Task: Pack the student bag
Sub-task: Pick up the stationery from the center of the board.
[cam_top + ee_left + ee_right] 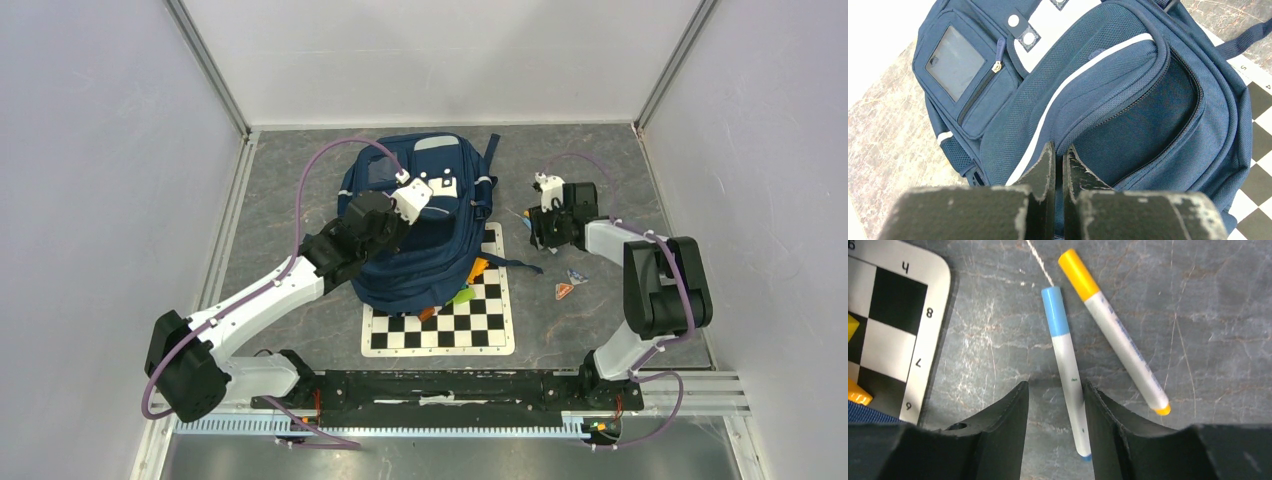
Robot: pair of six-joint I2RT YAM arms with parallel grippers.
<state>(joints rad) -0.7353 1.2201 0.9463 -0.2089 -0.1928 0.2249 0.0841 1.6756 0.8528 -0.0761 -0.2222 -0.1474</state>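
floppy student bag (1128, 75): left pincer (1059, 150) closed on its flap edge, a fair hold; right pincer (1055, 386) open astride blue marker (1065, 360), bag's 3 o'clock.

Navy student bag (425, 230) flat on table, main compartment unzipped

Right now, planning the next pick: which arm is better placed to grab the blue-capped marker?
Right. The right gripper hangs open astride the blue-capped marker; the left gripper is shut at the student bag.

The student bag (1128, 90) is matt woven cloth, the blue-capped marker (1068, 365) smooth glossy plastic, the table (1208, 305) stone-patterned.
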